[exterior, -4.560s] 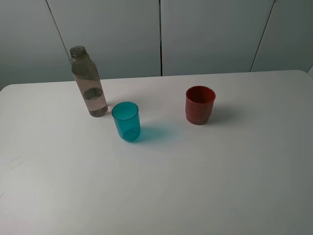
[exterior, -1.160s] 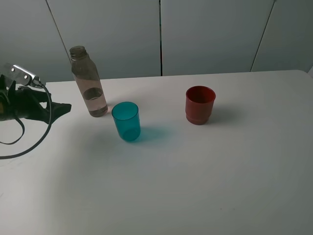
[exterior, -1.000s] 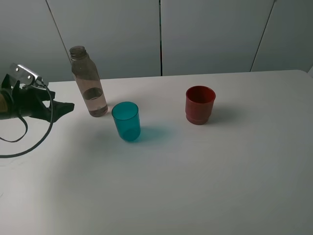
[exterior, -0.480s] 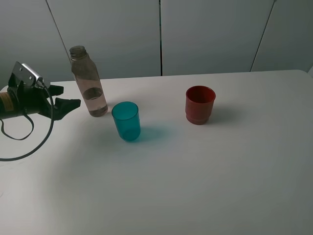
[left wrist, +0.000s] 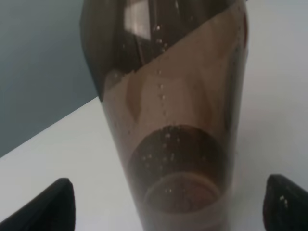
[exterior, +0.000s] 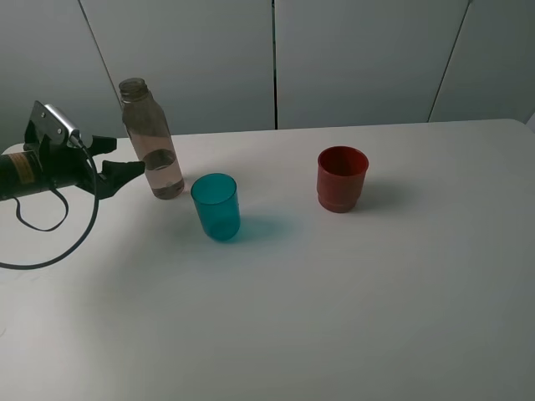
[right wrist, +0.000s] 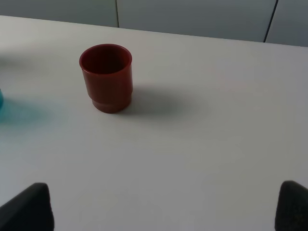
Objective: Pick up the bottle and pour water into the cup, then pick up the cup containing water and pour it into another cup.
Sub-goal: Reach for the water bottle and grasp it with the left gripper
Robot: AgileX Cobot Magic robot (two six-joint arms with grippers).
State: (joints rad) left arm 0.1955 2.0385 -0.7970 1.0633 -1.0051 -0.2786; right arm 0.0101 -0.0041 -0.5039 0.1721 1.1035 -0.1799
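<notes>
Item one: we are holding the left gripper [exterior: 127, 155] level at the bottle [exterior: 153, 142], fingers spread wide, with the tips just short of its lower body and clear of its sides. The bottle is standing upright, part-filled, at the table's [exterior: 334, 317] far left.

Item two: the teal cup [exterior: 216, 206] is standing just beside the bottle.

Item three: the red cup [exterior: 341, 179] is standing well apart, to the right.

Item four: we are carrying the right gripper [right wrist: 161, 211] with fingers likewise apart, facing the red cup.

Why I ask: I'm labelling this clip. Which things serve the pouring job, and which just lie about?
Job: bottle, teal cup, red cup, left gripper.
Lying about: nothing loose; only the table and wall panels behind.
</notes>
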